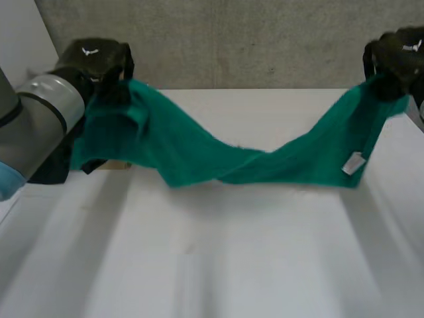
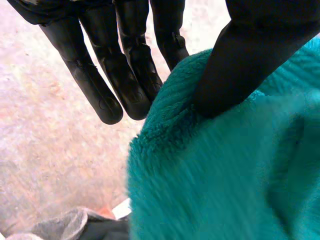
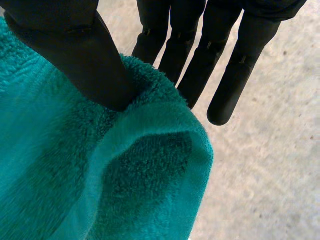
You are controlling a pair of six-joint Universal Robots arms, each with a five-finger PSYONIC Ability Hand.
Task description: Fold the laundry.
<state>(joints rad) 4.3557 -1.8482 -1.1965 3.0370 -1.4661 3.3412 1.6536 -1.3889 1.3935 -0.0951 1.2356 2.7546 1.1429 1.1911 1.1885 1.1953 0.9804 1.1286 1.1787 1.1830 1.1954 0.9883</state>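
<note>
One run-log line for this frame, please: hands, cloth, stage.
left hand: pinching green towel end, raised | right hand: pinching other end, raised | towel: middle sags in the air | stage: not yet folded

The head view's edge cuts off the black right hand (image 1: pixel 396 56), and the small white tag (image 1: pixel 354 163) on the teal fleecy cloth (image 1: pixel 199 149) is too small to read. In the left wrist view the cloth covers a fingertip of the left hand (image 2: pixel 125 75); a grey shape (image 2: pixel 65 225) beyond its fingers cannot be identified.

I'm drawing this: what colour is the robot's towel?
The towel is teal green, seen best in the head view.
</note>
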